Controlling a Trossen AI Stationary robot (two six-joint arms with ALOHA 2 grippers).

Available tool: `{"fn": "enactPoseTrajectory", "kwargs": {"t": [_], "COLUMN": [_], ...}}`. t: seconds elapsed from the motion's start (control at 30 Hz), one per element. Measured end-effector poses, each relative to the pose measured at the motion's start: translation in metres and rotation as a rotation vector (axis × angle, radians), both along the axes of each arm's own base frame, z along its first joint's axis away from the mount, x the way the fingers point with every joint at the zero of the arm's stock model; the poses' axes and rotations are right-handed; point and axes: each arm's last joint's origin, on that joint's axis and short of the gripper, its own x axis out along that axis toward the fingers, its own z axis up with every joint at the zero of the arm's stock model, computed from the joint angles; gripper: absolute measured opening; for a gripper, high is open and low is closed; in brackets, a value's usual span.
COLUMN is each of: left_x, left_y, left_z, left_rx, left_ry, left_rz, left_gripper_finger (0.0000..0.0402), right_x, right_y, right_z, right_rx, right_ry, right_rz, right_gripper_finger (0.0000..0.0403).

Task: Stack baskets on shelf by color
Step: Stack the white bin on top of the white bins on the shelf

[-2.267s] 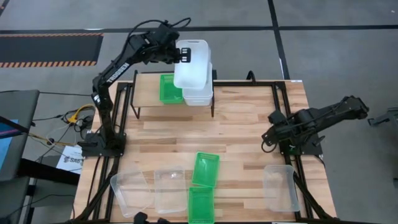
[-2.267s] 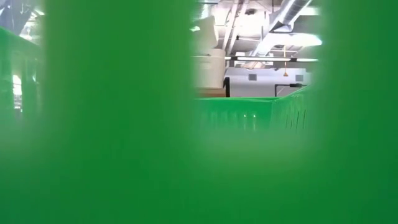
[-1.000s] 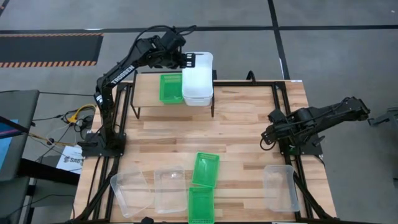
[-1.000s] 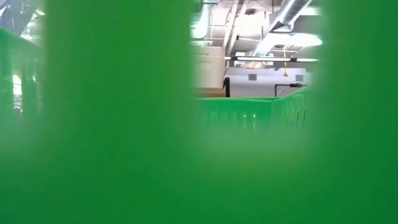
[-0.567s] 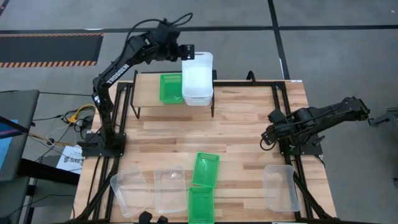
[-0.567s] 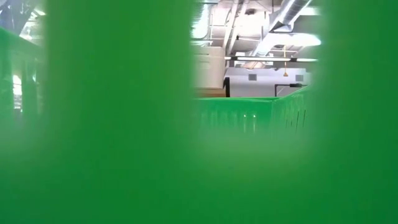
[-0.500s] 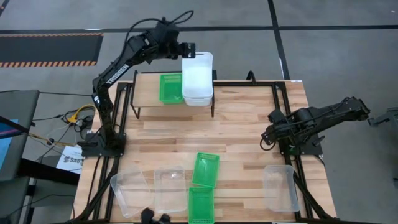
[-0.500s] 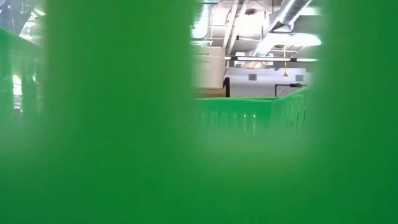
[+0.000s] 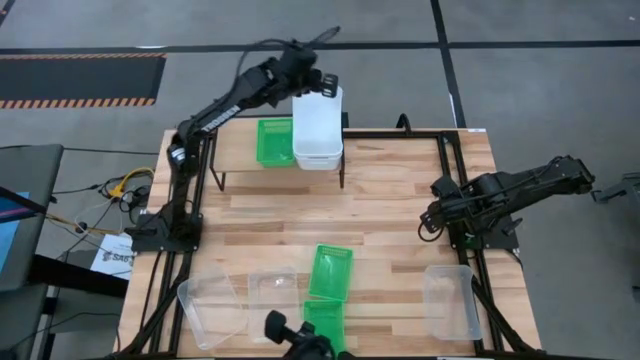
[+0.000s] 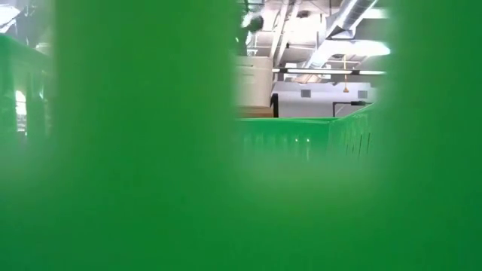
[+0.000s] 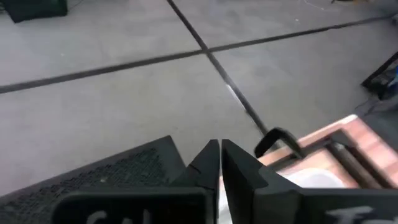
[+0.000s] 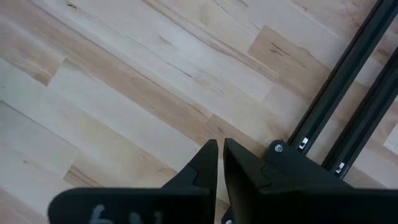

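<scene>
Two dark, slender jointed arms, the left (image 9: 215, 105) white-lettered.

Even bright light; low view blocked by blurred green basket (image 10: 135, 150).

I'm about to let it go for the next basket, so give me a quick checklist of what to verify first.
1. White baskets stacked on the shelf: ok.
2. Left gripper clear of the white stack: cannot tell; it sits at the stack's far edge, fingers together.
3. Green basket on shelf beside the white stack: ok.
4. Two green baskets waiting on the table: ok.
5. Right gripper parked at the table's right side, slightly open: ok.
6. Low view usable: not ok, blocked by green.
</scene>
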Motion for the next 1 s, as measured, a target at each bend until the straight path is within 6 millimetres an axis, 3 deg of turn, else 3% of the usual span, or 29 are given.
{"fn": "enactPoseTrajectory", "kwargs": {"t": [0.27,0.73,0.87,1.0], "left_x": [0.012,0.011,0.006,0.004], "left_y": [0.006,0.006,0.0,-0.025], "left_z": [-0.015,-0.017,0.001,0.03], "left_rx": [0.029,0.088,0.142,0.251], "left_ry": [0.047,0.137,0.094,0.036], "left_rz": [0.032,0.037,0.032,0.015], "left_gripper_finger": [0.0,0.0,0.0,0.0], "right_x": [0.0,0.0,0.0,0.0], "right_y": [0.0,0.0,0.0,0.0], "right_z": [0.0,0.0,0.0,0.0], "right_rx": [0.0,0.0,0.0,0.0], "right_ry": [0.0,0.0,0.0,-0.002], "right_rz": [-0.001,0.0,-0.001,-0.001], "right_gripper_finger": [0.0052,0.0052,0.0052,0.0052]}}
